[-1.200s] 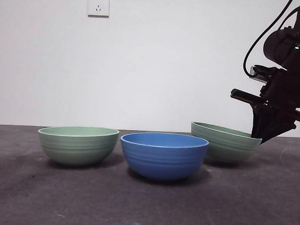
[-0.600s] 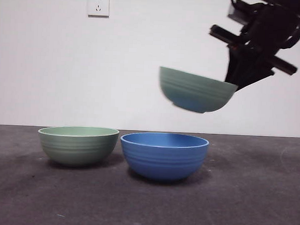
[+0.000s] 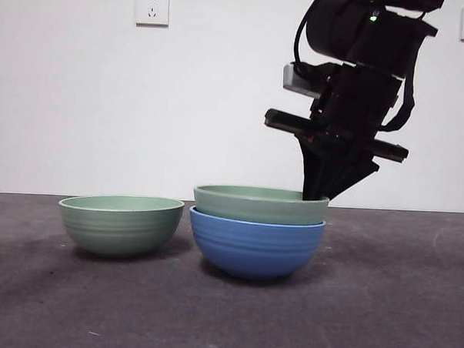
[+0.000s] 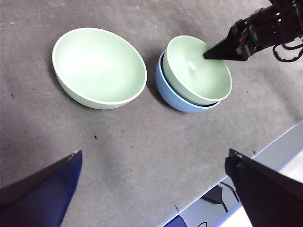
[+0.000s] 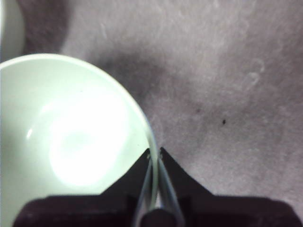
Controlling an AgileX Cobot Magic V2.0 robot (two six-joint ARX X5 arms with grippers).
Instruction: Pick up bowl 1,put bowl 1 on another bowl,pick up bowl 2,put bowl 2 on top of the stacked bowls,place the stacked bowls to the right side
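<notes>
Black jaws of my right pincer (image 5: 155,153) are pinched tight on the rim of bowl 1 (image 3: 260,204), one jaw inside the sage-green wall and one outside, with only the thin pale edge between them. From the front the arm comes down from above and bites the rim on the right-hand side of that view.

Bowl 1 itself is sitting nested in the blue bowl (image 3: 256,248), rim a bit above the blue rim and looking pretty level, so I'd call the first stack done bar the release. Next thing is just to let go and lift clear.

What matters for the move after that: bowl 2 (image 4: 98,66), the other sage-green one, stands on the dark surface (image 3: 380,304) just beside the stack, on the far side of it from where my right pincer is gripping. So the right arm would have to reach across the stack to get it. The left pincer (image 4: 151,189) hangs up high with its jaws spread wide and nothing in them, and its wrist camera looks down on bowl 2 and the stack together. My guess is the left arm is the better placed one for bowl 2. A bowl is round, so no long axis to fuss over; any clear bit of rim should do.
</notes>
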